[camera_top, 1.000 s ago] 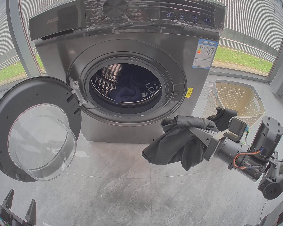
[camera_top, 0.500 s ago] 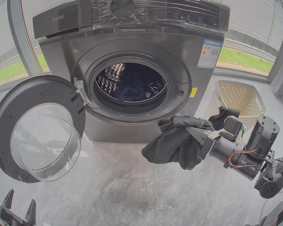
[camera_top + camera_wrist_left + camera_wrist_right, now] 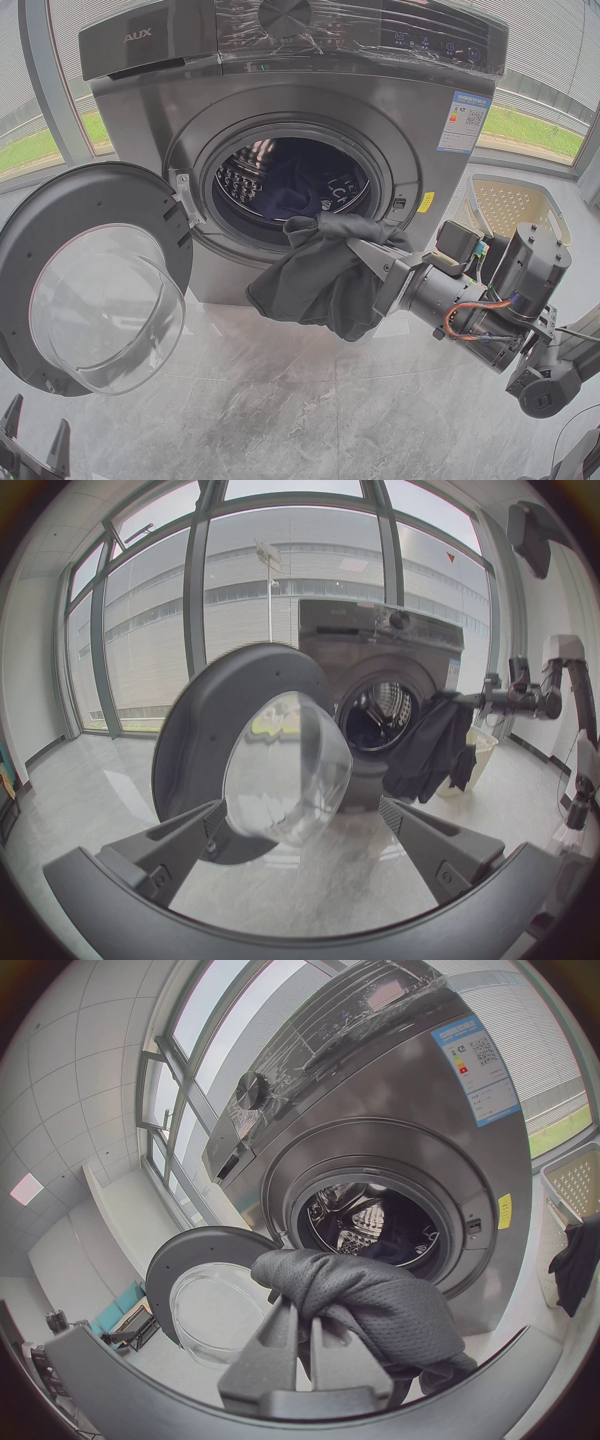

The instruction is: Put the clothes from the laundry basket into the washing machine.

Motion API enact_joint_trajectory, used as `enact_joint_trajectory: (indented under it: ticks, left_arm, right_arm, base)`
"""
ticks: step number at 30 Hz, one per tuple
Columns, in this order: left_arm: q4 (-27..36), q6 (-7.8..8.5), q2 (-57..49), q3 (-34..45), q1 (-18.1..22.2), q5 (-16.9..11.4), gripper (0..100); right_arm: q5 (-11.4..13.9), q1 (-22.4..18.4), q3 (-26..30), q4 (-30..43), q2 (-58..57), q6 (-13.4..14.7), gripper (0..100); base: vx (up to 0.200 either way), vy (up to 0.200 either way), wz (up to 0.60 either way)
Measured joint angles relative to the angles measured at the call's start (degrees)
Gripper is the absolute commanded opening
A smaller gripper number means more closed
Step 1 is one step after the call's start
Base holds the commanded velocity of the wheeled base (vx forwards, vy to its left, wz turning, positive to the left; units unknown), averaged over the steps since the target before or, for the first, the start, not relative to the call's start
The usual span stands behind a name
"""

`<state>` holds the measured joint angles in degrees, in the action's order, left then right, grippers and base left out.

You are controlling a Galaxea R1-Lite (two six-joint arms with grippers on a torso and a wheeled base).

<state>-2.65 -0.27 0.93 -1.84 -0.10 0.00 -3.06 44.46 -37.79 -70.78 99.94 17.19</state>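
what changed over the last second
The right gripper, shut on the dark garment, carried it from beside the laundry basket across to the washing machine opening, where the cloth now overlaps the lower rim. The camera shifted a little too. Unchanged: the door stays open, dark clothes lie in the drum, and the left gripper stays low and open.

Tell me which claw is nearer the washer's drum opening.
Right. The right claw, gripping a dark garment, is just before the drum opening; the left claw sits far back, open.

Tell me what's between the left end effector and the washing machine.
Its open door, straight ahead of the left end effector in the left wrist view.
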Motion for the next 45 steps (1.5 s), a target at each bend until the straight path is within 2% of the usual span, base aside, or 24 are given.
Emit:
enact_joint_trajectory:
  ticks: [2,7,10,18,24,30,37,45]
  left_arm:
    - [-0.74,-0.46,0.26,-2.21,-0.21,-1.80,100]
    - [-1.87,-1.65,5.22,-7.47,-1.88,-10.62,100]
    - [-4.17,-2.05,11.11,-8.77,-2.93,-14.69,100]
    - [-18.21,-1.73,32.11,-9.97,-6.44,-22.38,100]
    - [-27.08,-1.17,47.95,-11.11,-9.90,-25.02,100]
    - [-33.05,-0.52,63.05,-14.38,-13.09,-26.49,100]
    - [-39.20,0.05,77.57,-19.30,-15.47,-26.87,100]
    - [-45.19,0.13,88.95,-23.17,-17.81,-26.76,100]
  right_arm:
    - [-0.02,0.13,-0.88,-0.52,0.74,0.00,0]
    - [0.05,0.40,-3.90,-1.67,2.82,0.00,0]
    - [0.17,0.52,-5.86,-2.66,4.24,-0.01,0]
    - [0.46,0.71,-10.41,-4.33,7.75,-0.06,0]
    - [0.50,0.85,-12.01,-4.96,9.24,-0.01,0]
    - [0.57,1.29,-11.52,-5.41,9.48,0.10,0]
    - [0.71,1.62,-9.31,-6.24,8.89,0.11,0]
    - [0.72,2.19,-7.17,-6.46,7.19,0.11,0]
  base:
    - [0.000,0.000,0.00]
    - [0.000,0.000,0.00]
    - [0.000,0.000,0.00]
    - [0.000,0.000,0.00]
    - [0.000,0.000,0.00]
    - [0.000,0.000,0.00]
    - [0.000,0.000,0.00]
    - [0.000,0.000,0.00]
